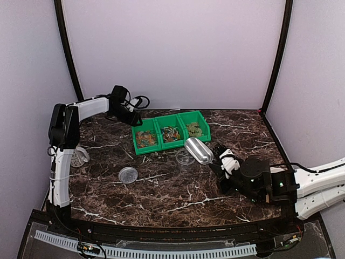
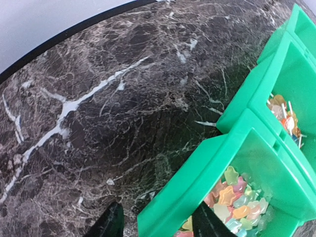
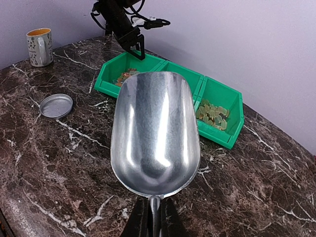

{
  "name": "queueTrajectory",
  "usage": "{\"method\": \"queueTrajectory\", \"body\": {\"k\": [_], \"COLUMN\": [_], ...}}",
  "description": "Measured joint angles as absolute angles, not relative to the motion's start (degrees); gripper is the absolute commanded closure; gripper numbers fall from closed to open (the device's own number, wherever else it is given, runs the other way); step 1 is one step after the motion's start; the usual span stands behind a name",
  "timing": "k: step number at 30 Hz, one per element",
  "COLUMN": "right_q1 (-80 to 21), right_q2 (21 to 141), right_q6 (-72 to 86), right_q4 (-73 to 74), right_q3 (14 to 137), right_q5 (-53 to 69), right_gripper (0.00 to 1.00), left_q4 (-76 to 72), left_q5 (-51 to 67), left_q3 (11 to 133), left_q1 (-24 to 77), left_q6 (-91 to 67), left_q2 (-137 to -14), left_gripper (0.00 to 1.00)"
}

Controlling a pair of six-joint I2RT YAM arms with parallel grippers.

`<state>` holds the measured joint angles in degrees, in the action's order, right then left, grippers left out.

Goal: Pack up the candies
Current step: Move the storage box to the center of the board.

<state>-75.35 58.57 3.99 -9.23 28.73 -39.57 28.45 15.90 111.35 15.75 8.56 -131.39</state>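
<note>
Three joined green bins hold the candies, small mixed-colour sweets. My left gripper is at the left bin's far corner. Its jaws straddle that bin's wall, one finger outside with a gap and the other inside by the candies; it is open. My right gripper is shut on the handle of an empty metal scoop. The scoop hovers just in front of the bins, its mouth facing them.
A small clear round container stands beside the scoop's left edge in front of the bins. Its round lid lies further left. A mug stands near the left arm's base. Purple walls enclose the marble table.
</note>
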Motion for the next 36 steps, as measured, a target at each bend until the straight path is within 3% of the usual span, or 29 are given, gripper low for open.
{"method": "queueTrajectory", "body": {"k": [2,5,13,24,32,36], "right_q1": [-75.4,-75.4,-75.4,-75.3,-75.2,-75.2], "right_q2": [59.0,59.5,60.6,64.7,70.0,70.5], "right_q6": [4.1,4.2,4.6,3.6,3.7,3.6], "right_q4": [-9.1,-9.1,-9.3,-10.9,-2.4,1.1], "right_q3": [29.1,29.5,29.5,30.5,42.6,47.1], "right_q5": [-39.5,-39.4,-39.2,-38.3,-35.7,-35.4], "right_gripper": [1.0,1.0,1.0,1.0,1.0,1.0], "left_q4": [28.4,29.7,30.9,34.3,35.9,36.6], "left_q5": [16.4,18.7,18.4,11.0,5.9,3.6], "left_q3": [111.6,111.6,112.0,94.8,82.0,78.2], "left_q1": [15.7,15.7,16.0,18.7,19.9,19.8], "left_q6": [9.3,9.8,5.0,-1.4,-6.2,-7.3], "left_q2": [-132.0,-132.0,-131.9,-118.6,-108.0,-104.1], "left_gripper": [0.7,0.76,0.83,0.85,0.85,0.74]}}
